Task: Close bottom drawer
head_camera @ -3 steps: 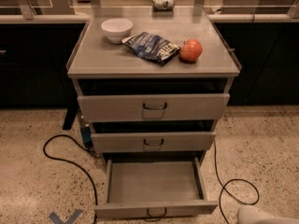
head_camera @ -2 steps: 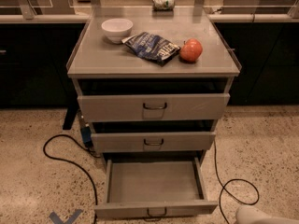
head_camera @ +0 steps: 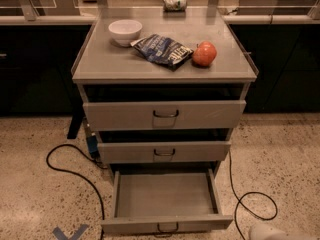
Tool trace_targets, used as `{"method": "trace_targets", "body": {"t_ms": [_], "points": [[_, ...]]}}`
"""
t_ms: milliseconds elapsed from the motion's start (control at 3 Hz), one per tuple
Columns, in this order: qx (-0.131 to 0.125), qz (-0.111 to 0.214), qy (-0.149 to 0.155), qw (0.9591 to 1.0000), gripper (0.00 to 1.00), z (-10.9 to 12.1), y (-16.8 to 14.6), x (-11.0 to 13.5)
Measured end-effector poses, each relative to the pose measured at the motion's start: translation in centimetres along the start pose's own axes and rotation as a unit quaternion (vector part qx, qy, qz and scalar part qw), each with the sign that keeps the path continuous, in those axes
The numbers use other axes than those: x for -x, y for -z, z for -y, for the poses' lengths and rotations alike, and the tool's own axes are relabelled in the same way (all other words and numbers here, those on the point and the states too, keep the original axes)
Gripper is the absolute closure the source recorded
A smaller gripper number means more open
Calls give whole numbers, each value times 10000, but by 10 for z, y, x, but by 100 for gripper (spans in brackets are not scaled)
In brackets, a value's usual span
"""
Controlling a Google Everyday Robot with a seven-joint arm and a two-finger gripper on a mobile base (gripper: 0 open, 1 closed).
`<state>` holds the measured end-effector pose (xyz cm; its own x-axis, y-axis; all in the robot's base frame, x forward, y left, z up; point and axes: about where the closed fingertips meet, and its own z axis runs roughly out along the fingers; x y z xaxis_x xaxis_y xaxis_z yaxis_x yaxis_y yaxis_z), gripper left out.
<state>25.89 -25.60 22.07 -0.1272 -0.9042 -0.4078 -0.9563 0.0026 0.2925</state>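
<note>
Gripper is just a pale shape at the lower right edge, near the bottom drawer; we can't tell its state. That drawer sits pulled well out below the middle drawer.

Three drawers, four loose items, two cables, one gripper.
One top drawer, one middle drawer, one bottom drawer; on the counter one white bowl, one chip bag, one red apple, one can; the gripper sits at the lower right corner.
</note>
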Motion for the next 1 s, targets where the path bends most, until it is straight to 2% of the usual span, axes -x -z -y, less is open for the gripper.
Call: {"method": "trace_targets", "body": {"t_ms": [333, 667, 1000], "points": [[-517, -439, 136, 9976, 0, 9, 2, 6], [-891, -457, 81, 9949, 0, 22, -1, 7], [-896, -457, 80, 9949, 0, 23, 0, 7]]}}
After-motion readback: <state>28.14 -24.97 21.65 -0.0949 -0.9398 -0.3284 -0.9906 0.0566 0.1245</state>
